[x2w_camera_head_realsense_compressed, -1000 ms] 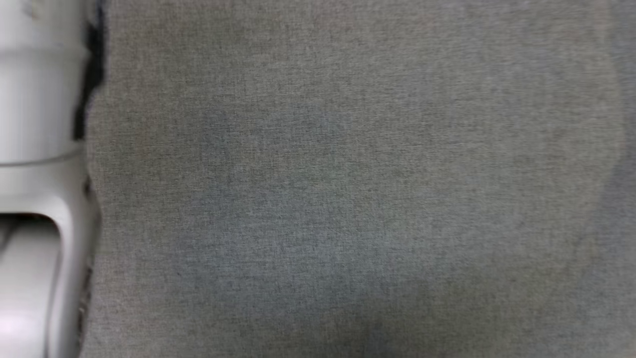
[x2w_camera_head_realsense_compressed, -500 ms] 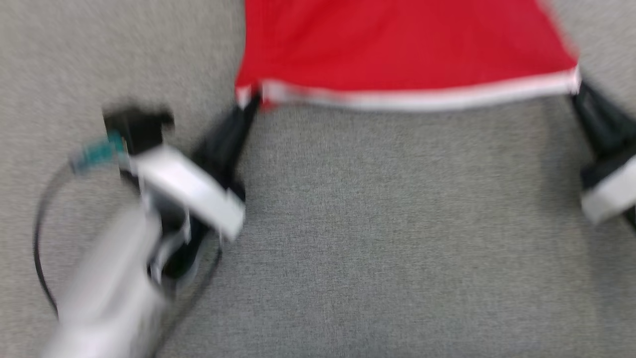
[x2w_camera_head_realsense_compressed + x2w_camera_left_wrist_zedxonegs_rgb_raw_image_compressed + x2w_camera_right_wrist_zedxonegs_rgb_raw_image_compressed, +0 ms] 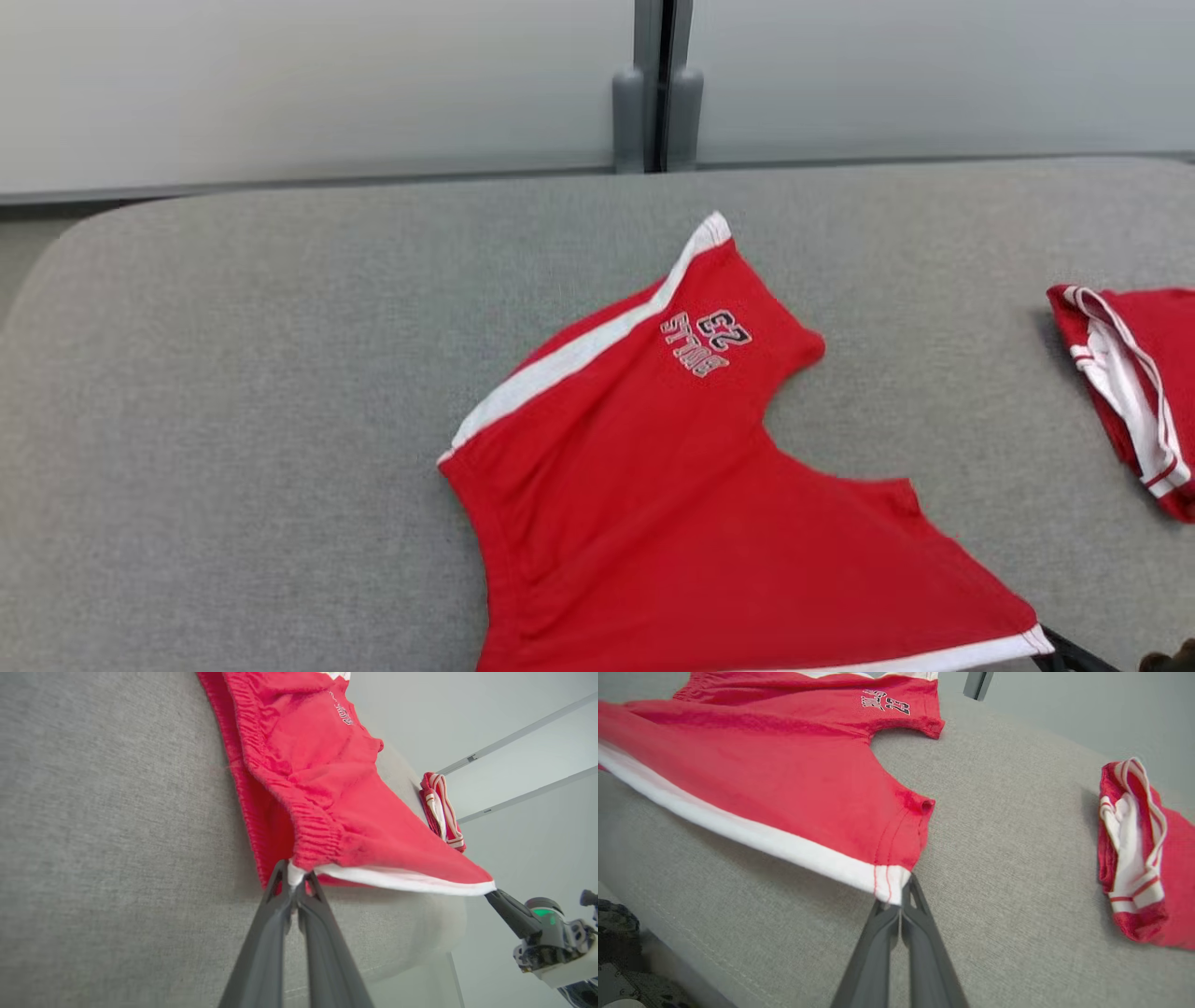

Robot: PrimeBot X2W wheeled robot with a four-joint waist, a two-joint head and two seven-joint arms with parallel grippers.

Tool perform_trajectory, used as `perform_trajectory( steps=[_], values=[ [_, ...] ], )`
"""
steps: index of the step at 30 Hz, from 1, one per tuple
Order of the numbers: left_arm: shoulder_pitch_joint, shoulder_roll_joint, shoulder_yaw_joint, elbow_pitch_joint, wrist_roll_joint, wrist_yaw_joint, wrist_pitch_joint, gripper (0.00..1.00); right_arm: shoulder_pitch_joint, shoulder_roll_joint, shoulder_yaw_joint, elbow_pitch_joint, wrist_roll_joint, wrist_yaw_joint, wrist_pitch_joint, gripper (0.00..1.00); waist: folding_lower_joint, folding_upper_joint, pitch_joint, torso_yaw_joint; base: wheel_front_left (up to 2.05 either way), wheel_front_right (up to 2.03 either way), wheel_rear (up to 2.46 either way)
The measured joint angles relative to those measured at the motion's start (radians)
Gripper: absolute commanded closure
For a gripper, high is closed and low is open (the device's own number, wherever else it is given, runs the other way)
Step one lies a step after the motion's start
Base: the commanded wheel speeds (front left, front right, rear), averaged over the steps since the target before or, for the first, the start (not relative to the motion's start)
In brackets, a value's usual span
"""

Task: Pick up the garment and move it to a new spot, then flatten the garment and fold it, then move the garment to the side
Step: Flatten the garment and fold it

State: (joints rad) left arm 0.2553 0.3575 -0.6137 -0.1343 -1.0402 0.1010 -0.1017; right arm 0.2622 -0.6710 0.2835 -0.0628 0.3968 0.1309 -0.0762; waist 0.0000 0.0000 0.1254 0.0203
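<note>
The garment (image 3: 672, 485), red shorts with white side stripes and a small printed logo, lies spread on the grey cushion (image 3: 233, 373), its near edge lifted. In the left wrist view my left gripper (image 3: 294, 882) is shut on the garment (image 3: 327, 765) at the gathered waistband corner. My right gripper (image 3: 901, 900) is shut on the opposite white-striped corner of the garment (image 3: 784, 774). The striped edge hangs taut between the two grips. My right gripper (image 3: 1050, 646) also shows as a dark fingertip at the head view's lower right, and in the left wrist view my right gripper (image 3: 495, 896) shows at the far corner.
A second red and white piece of clothing (image 3: 1130, 392) lies bunched at the right of the cushion, apart from the shorts. Pale wall panels with a grey post (image 3: 656, 93) stand behind. The cushion's front edge (image 3: 668, 933) runs just below the held stripe.
The head camera has swung up from the bare grey cushion, past both grippers holding the striped edge, to the shorts and back wall. Both grips have stayed shut.
</note>
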Motion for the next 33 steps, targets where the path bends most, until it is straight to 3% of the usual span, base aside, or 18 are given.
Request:
perform_trajectory(
  steps=[5,11,14,21,26,33],
  values=[
    [0.044,0.011,-0.001,-0.092,-0.014,0.028,0.010,1.00,0.064,-0.024,-0.075,-0.144,-0.028,0.000,0.115,1.00,0.0000,0.0000,-0.054,0.023,0.00,0.00,0.00],
    [-0.048,-0.020,0.051,-0.158,-0.060,0.042,0.036,1.00,-0.160,-0.119,-0.030,-0.193,0.027,0.000,0.219,1.00,0.0000,0.0000,0.000,0.053,0.00,0.00,0.00],
    [-0.145,-0.047,0.070,-0.154,-0.085,0.059,0.076,1.00,-0.320,-0.184,0.030,-0.156,0.073,0.000,0.262,1.00,0.0000,0.0000,0.052,0.076,0.00,0.00,0.00],
    [-0.365,-0.118,0.062,-0.017,-0.089,0.059,0.143,1.00,-0.697,-0.272,0.208,-0.027,0.150,0.000,0.330,1.00,0.0000,0.0000,0.172,0.170,0.00,0.00,0.00],
    [-0.512,-0.205,0.021,0.136,-0.091,0.021,0.172,1.00,-0.927,-0.277,0.352,0.088,0.196,0.000,0.377,1.00,0.0000,0.0000,0.255,0.241,0.00,0.00,0.00],
    [-0.651,-0.259,0.016,0.283,-0.047,-0.005,0.121,1.00,-1.154,-0.253,0.526,0.240,0.230,0.000,0.374,1.00,0.0000,0.0000,0.337,0.317,0.00,0.00,0.00]
  ],
)
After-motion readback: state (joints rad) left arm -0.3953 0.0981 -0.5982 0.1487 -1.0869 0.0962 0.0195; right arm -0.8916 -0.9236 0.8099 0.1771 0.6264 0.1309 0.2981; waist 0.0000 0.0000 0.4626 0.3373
